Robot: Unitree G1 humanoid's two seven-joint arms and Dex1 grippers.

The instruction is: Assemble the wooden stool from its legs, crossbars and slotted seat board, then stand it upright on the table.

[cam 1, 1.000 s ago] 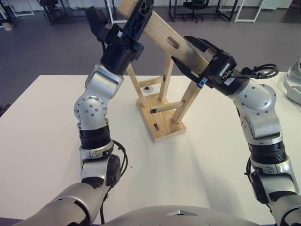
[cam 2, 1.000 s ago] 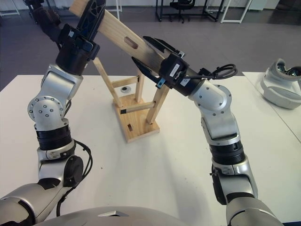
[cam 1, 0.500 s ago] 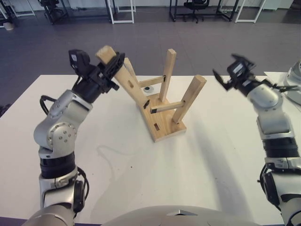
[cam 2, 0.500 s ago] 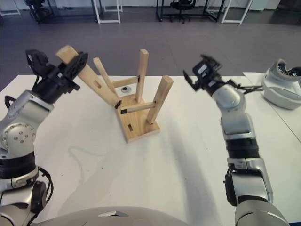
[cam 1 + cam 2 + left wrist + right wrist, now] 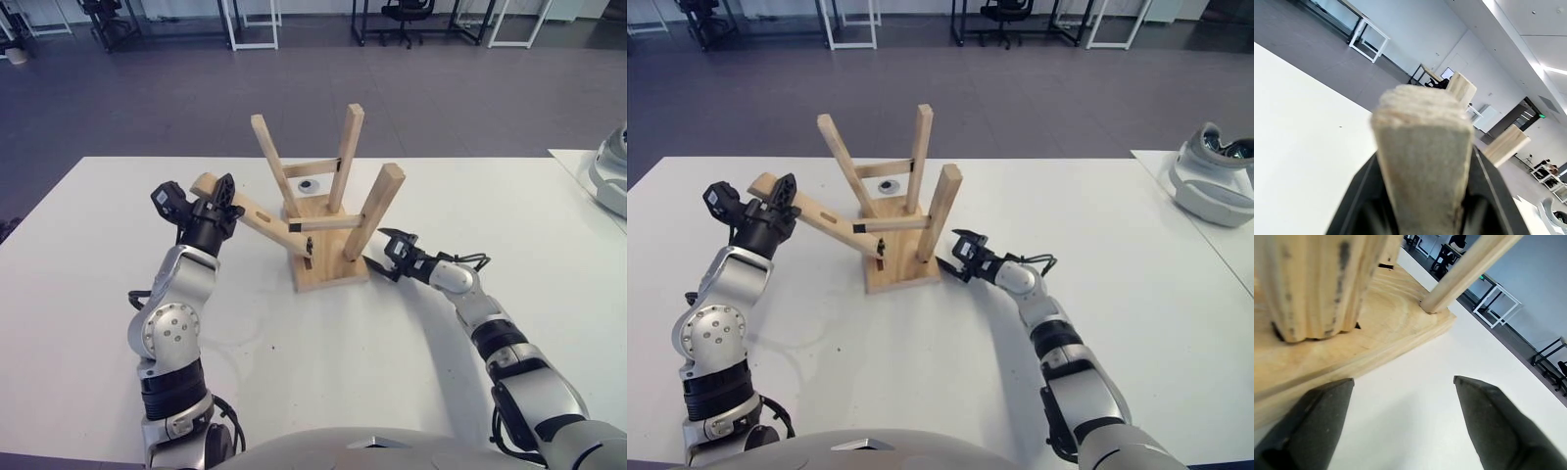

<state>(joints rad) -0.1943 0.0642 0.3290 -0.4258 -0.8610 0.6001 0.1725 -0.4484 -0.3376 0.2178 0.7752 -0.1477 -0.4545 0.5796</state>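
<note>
Resting low on the white counter (image 5: 323, 382), the right gripper (image 5: 380, 253) is just beside the right edge of the seat board (image 5: 328, 266). Its jaws are spread wide and hold nothing, and one fingertip (image 5: 1308, 423) is near the board's edge. The seat board lies flat on the counter, so the stool (image 5: 892, 211) is upside down.

To the left of the seat board, the left gripper (image 5: 204, 191) has its jaws closed around the free end of one leg (image 5: 257, 212). This leg leans far outward to the left. Its lower end meets the board, but I cannot tell if it sits in its slot. The three other legs (image 5: 345, 157) stand on the board, the back two joined by a crossbar, and a second crossbar sticks out from the front one with its left end free.

Just behind the seat board lies a small round thing (image 5: 310, 183). Far to the right of the board is a white headset (image 5: 1210, 176). A green sign (image 5: 1484, 278) in the room behind is too small to read.
</note>
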